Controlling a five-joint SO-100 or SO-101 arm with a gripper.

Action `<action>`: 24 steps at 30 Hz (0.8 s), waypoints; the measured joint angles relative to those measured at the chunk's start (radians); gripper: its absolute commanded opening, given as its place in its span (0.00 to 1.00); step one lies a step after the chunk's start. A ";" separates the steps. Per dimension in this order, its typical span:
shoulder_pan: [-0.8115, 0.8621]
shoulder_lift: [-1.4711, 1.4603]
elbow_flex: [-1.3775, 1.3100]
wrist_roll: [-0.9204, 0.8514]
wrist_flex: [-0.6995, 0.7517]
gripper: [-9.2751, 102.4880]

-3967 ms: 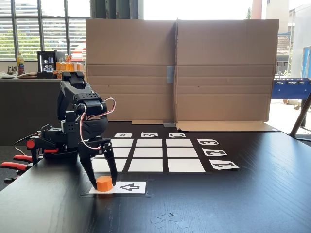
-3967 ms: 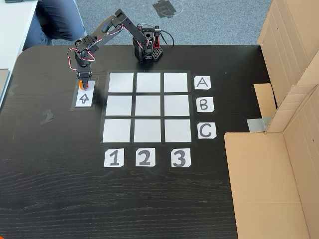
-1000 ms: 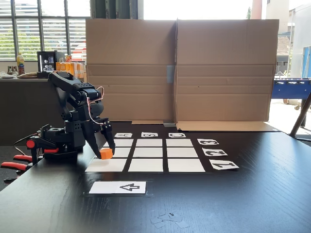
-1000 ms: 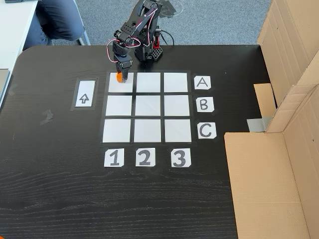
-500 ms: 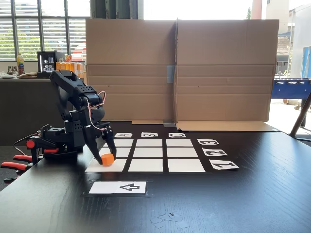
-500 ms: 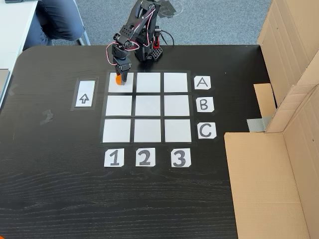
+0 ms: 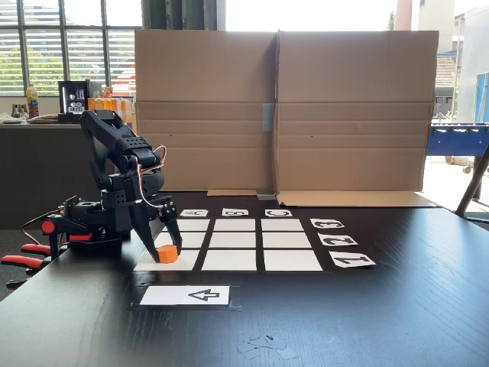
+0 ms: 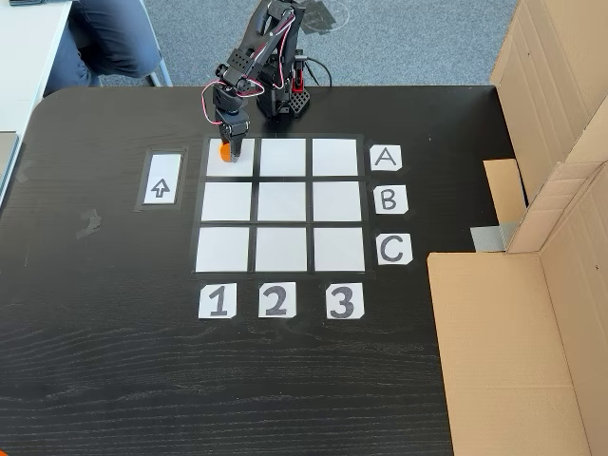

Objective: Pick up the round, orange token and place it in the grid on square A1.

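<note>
Where pincer (image 7: pixel 166 248) grips it, token (image 7: pixel 167 254): small, bright orange, faceted.

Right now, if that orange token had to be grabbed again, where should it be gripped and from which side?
Grip the token across its faceted side walls, coming straight down from above. It stands upright on square A1, a short cylinder narrower than the square, so fingers fit on either side. The hand already straddles it this way.

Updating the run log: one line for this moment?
phase: placing | token: on square A1 | gripper: jaws around token | arrow card: bare
</note>
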 measured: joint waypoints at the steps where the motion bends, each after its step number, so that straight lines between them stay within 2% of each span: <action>1: 0.003 -0.011 -0.002 -0.008 -0.005 0.31; 6: 0.009 -0.011 -0.002 -0.008 -0.011 0.37; 15: 0.026 0.008 0.005 -0.008 -0.006 0.39; 24: 0.080 0.029 0.005 -0.008 -0.084 0.44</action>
